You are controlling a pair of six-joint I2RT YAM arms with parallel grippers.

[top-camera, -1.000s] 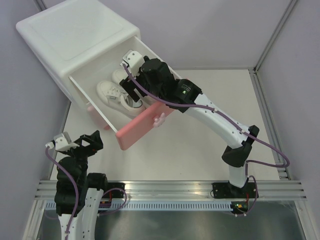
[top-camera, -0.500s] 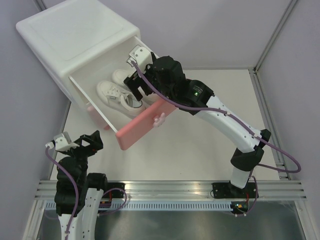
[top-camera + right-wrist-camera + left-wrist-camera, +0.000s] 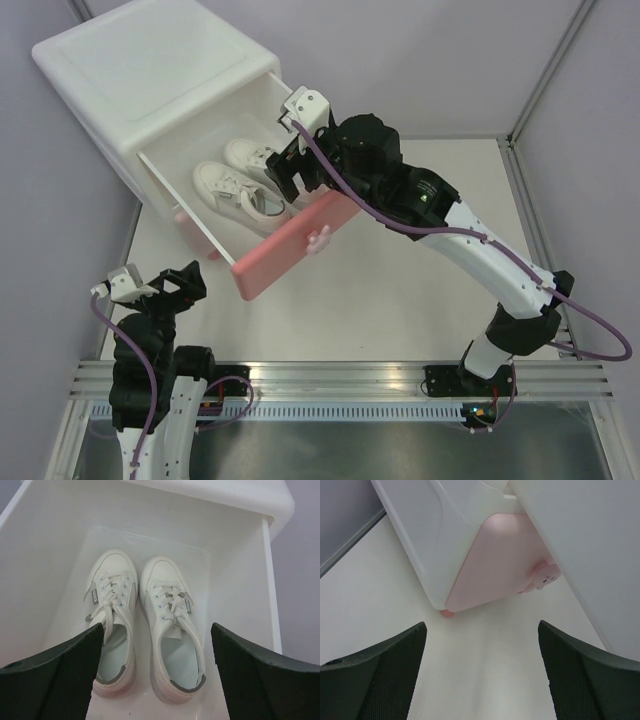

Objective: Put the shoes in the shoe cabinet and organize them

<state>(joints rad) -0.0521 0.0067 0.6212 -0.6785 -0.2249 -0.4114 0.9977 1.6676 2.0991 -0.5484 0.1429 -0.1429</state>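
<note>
- While the right gripper [image 3: 288, 172] hung spread and empty over the open drawer [image 3: 290, 250], two shoes [image 3: 238, 185] lay side by side inside it.
- Left gripper [image 3: 165, 285] gaped, empty, near the cabinet [image 3: 150, 80].
- White table [image 3: 400, 290]; pale lilac walls [image 3: 420, 60]; metal rail [image 3: 330, 375] along the near edge.

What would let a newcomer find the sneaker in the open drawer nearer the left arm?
At the far left of the table stands a small white plastic two-drawer cabinet, its upper drawer with the darker pink front pulled out. Two white lace-up sneakers lie inside; the wanted sneaker shows fully from above, while its twin has its heel under the right gripper.
</note>
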